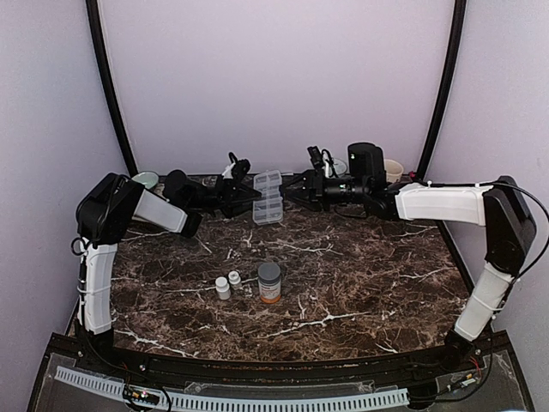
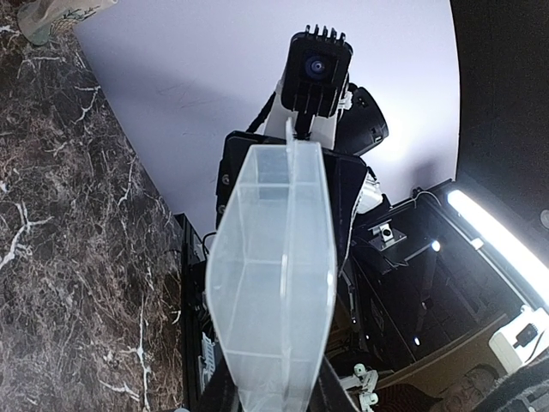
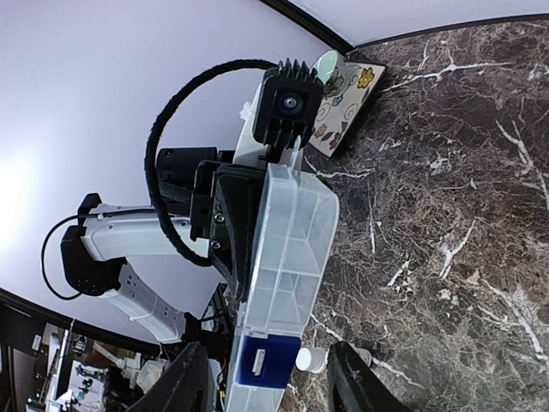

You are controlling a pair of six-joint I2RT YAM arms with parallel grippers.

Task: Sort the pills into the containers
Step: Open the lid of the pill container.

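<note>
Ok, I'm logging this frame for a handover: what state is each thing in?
pill box: looks open, between both claws.
left claw: shut on pill box.
right claw: open, straddling it.
orange bottle: upright, capped.
two white bottles: upright, capped.

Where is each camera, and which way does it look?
Top external: above and behind, looking down on the table; both arms show.
Left wrist: on the left arm, facing the right arm across the pill box.
Right wrist: opposite, facing the left arm; own fingers show.
All share the pill box.
</note>
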